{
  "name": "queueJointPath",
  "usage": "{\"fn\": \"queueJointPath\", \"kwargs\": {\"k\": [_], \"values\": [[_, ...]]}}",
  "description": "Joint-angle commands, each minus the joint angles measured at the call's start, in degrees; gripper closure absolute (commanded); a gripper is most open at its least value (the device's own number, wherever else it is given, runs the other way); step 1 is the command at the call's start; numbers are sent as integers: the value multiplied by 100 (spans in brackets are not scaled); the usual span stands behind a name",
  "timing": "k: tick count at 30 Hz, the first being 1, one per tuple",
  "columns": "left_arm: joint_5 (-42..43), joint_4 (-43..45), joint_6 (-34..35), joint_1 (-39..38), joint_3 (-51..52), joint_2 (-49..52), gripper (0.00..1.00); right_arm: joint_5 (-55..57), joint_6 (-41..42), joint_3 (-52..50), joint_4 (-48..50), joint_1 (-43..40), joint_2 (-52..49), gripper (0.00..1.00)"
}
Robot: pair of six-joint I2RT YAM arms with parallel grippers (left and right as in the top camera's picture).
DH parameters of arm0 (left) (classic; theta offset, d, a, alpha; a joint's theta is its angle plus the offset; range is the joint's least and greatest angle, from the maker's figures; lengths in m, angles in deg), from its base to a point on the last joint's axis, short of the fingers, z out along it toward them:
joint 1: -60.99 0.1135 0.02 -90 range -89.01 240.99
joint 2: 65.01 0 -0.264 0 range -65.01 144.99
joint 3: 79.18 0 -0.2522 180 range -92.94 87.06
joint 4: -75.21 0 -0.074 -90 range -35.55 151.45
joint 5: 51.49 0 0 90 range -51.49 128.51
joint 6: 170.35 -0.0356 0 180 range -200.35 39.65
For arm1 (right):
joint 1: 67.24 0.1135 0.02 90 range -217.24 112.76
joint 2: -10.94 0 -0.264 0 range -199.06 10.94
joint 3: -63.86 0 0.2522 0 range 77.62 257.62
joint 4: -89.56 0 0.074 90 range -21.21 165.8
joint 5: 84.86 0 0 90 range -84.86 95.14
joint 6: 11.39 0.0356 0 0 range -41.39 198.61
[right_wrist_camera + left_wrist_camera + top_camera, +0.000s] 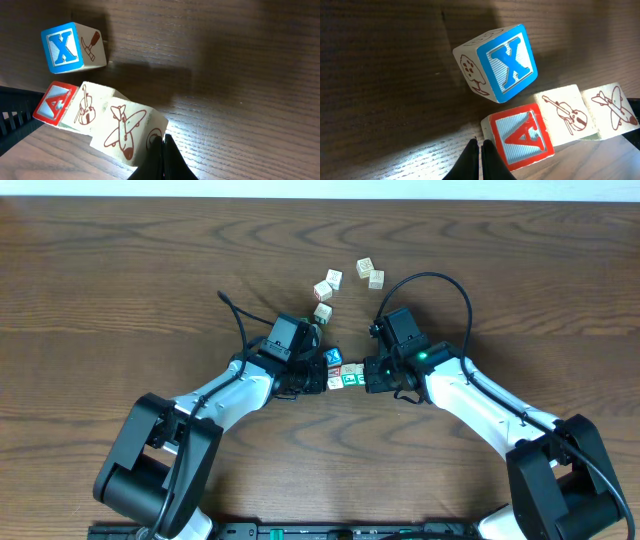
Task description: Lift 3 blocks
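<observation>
- L arm: left end effector (481, 150) has its fingers together w/ nothing between them. The tips butt against the outer face of the red A block (522, 137).
- R arm: right end effector (162, 145) is likewise pinched together and empty, w/ its tips at the outer end of the plane block (125, 130).
- Task's 3 blocks form one row btwn the two arms: red A block, violin block (565, 115), plane block, face to face and touching. The row is mid-surface (385, 75); can't tell if it's off the surface yet.
- Step in hand, my read: squeeze the row end-on and raise it as a bridge.
- To do it well: push inward equally from both sides, on one line thru the block centres. The row doesn't look dead straight in the R wrist view, so an off-centre push would prob buckle it at a joint. Raise both arms slow, level and at the same rate.
- Just beyond: blue X cube (502, 62) sits just beside the red A block; can't tell if they touch. It's not part of the lift, so go straight up and don't drag it.
- Far: loose cubes (328, 285) are scattered well apart from the row, no issue.
</observation>
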Motion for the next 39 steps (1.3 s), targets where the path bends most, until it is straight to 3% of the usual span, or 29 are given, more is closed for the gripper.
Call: {"fn": "queueJointPath", "kwargs": {"k": [1, 39], "values": [[1368, 273, 28, -308, -96, -59, 93, -1591, -66, 262, 238, 479, 35, 99], [1147, 72, -44, -308, -94, -42, 93, -678, -42, 59, -149, 669, -81, 99]]}}
